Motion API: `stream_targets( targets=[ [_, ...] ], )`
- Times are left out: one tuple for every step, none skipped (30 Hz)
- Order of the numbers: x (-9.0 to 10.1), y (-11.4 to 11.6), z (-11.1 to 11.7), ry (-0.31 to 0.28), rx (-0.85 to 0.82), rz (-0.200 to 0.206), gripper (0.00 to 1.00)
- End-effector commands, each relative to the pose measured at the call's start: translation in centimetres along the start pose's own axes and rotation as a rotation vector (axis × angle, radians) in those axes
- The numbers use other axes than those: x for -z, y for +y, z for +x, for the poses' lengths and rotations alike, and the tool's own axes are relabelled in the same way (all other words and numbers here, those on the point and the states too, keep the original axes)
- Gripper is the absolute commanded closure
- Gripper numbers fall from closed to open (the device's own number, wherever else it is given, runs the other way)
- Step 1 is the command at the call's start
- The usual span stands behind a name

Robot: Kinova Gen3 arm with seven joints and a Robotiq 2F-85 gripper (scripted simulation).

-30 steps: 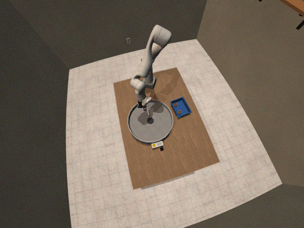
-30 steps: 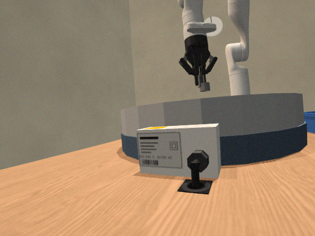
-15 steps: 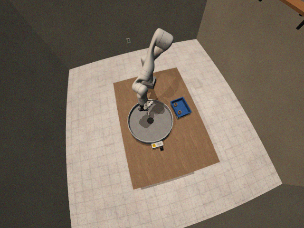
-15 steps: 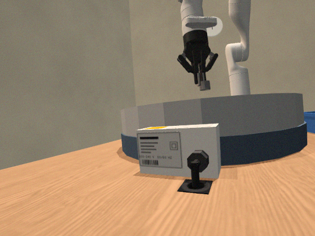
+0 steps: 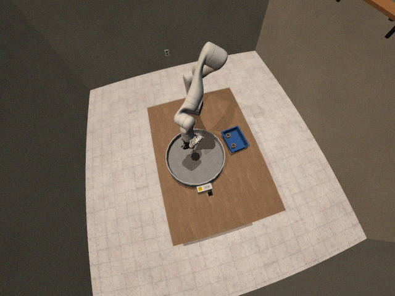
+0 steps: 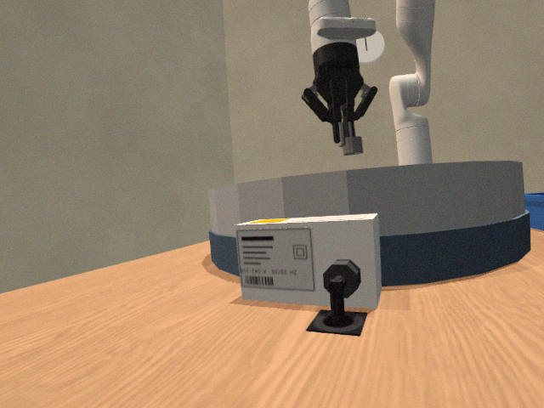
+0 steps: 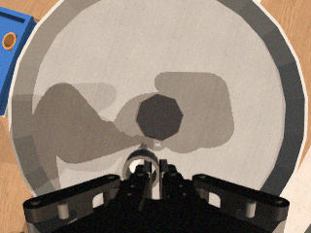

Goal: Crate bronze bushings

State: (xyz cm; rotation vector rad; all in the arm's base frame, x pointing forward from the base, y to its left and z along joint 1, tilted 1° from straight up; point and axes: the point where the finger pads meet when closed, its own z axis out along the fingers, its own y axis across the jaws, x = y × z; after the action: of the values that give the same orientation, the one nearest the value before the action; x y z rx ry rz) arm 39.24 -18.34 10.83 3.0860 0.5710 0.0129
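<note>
Wrist view, fingers: the fingers (image 5: 184,145) (image 6: 336,133) are drawn nearly together, pinching the wall of a grey bushing (image 6: 353,145) (image 7: 129,162).
Held bushing: a short, hollow cylinder; plain grey from outside in the exterior view, darker around its outer edge in the wrist view, its bore open and pale. One side of its wall sits between the fingers, the rest sticks out to one side.
Height: raised above the rim of the turning table (image 5: 224,159) (image 6: 395,197) (image 7: 293,121) in the exterior view.
Turning table: round, pale grey inside, shadows across its surface, walled all around, on a dark blue base.
Hub: a dark, many-sided disc (image 5: 195,156) (image 7: 159,117) at its middle.
Crate: blue, open-topped, beside the turning table (image 5: 243,135) (image 6: 535,211) (image 7: 24,23).
Crated bushings: two orange-brown rings, one (image 5: 226,135) nearer the arm's base, the other (image 5: 231,146) (image 7: 4,43) farther from it; apart, bores showing.
Control box: white, with a yellow patch (image 5: 203,187) (image 6: 342,237), just beside the turning table.
Bench: brown wood grain (image 5: 223,206) (image 6: 175,351) (image 7: 287,10), under everything.
</note>
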Motion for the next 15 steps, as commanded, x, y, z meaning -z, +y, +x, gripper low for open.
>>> stream_targets(
  targets=[
    [0.0,1.1,2.3,0.001,0.010,-0.008,1.00],
    [0.0,1.5,3.3,0.001,0.010,-0.008,1.00],
    [0.0,1.8,4.3,0.001,0.010,-0.008,1.00],
    [0.0,1.8,4.3,0.001,0.010,-0.008,1.00],
    [0.0,1.8,4.3,0.001,0.010,-0.008,1.00],
    [0.0,1.8,4.3,0.001,0.010,-0.008,1.00],
    [0.0,1.8,4.3,0.001,0.010,-0.008,1.00],
    [0.0,1.8,4.3,0.001,0.010,-0.008,1.00],
    [0.0,1.8,4.3,0.001,0.010,-0.008,1.00],
    [0.0,1.8,4.3,0.001,0.010,-0.008,1.00],
    [0.0,1.8,4.3,0.001,0.010,-0.008,1.00],
    [0.0,1.8,4.3,0.001,0.010,-0.008,1.00],
    [0.0,1.8,4.3,0.001,0.010,-0.008,1.00],
    [0.0,1.8,4.3,0.001,0.010,-0.008,1.00],
    [0.0,1.8,4.3,0.001,0.010,-0.008,1.00]
  ],
)
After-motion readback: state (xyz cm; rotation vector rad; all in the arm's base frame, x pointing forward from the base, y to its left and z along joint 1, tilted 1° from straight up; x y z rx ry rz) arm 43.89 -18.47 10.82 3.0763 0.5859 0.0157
